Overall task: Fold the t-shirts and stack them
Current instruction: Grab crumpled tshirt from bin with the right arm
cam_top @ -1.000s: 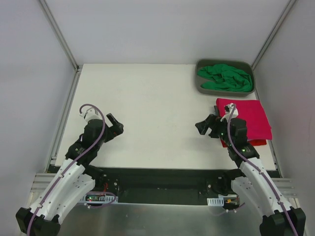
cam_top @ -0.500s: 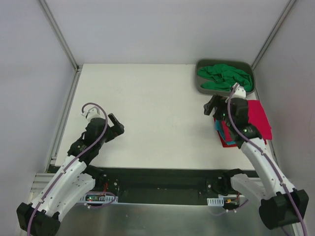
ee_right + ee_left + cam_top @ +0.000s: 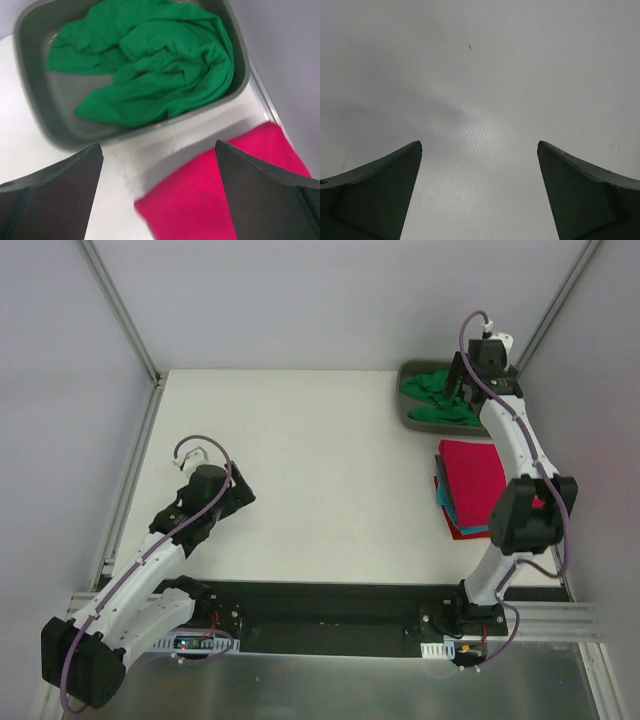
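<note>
A bright green t-shirt [image 3: 432,390] lies crumpled in the grey tray [image 3: 415,423] at the far right; it also shows in the right wrist view [image 3: 155,75]. A folded stack lies in front of the tray, with the crimson-pink shirt [image 3: 472,478] on top. A teal edge [image 3: 444,502] and a red edge [image 3: 463,532] show beneath it. My right gripper [image 3: 458,390] is open and empty, above the tray's near rim [image 3: 30,65] and the pink shirt [image 3: 215,200]. My left gripper [image 3: 238,498] is open and empty over bare table [image 3: 480,75].
The white table [image 3: 300,460] is bounded by metal frame rails and white walls on the left, back and right. The tray sits in the far right corner, close to the right rail [image 3: 545,315].
My right arm has swung from beside the folded stack up and back to the tray, uncovering the stack. My left arm has shifted only slightly.
</note>
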Robot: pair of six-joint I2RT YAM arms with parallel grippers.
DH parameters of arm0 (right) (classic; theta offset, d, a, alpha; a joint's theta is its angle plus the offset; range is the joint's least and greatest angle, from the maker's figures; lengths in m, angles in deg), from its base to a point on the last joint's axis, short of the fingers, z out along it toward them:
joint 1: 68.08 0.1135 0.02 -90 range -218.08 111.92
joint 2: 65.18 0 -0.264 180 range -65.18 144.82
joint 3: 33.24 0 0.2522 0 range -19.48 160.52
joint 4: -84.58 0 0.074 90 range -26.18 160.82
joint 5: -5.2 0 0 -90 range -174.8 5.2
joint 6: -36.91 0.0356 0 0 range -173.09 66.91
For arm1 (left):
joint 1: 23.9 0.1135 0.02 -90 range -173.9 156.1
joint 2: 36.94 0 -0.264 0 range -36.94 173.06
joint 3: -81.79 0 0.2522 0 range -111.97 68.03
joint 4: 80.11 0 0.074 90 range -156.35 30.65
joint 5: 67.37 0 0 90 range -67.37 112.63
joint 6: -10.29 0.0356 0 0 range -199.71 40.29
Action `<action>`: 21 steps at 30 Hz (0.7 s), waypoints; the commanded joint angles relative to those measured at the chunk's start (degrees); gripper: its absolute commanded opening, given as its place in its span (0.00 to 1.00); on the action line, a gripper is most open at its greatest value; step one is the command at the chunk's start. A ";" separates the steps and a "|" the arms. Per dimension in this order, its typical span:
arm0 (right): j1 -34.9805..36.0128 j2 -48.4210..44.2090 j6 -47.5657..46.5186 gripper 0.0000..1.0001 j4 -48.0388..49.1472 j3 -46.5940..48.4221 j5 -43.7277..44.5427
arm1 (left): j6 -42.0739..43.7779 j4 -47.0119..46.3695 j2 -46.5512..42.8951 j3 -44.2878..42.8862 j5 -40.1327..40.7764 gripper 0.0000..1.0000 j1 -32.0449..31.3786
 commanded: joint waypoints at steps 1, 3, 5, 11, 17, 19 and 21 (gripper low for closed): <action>-4.43 12.53 -3.21 0.96 -4.71 12.73 1.77 | -0.14 -2.07 2.36 -3.40 3.53 0.99 0.68; -6.28 18.77 -3.21 0.96 -7.78 21.67 -0.52 | -0.23 -2.25 3.68 -4.01 4.23 0.99 0.68; -7.69 24.84 -3.82 0.96 -9.19 27.93 -0.79 | -0.06 -2.51 4.82 -4.62 3.88 0.99 0.68; -11.47 37.68 -1.28 0.96 -8.50 39.90 -5.79 | 0.03 -4.01 8.95 -5.59 3.09 0.99 0.68; -13.40 44.28 0.91 0.96 -2.08 40.09 -11.42 | -0.14 -4.27 12.21 -7.44 1.25 0.99 0.68; -14.02 46.30 1.97 0.96 -1.29 41.05 -14.40 | -0.14 -4.27 12.91 -7.62 1.16 0.99 0.68; -14.64 47.71 3.72 0.98 0.64 40.36 -16.08 | -0.49 -4.27 13.35 -7.70 1.42 0.99 0.68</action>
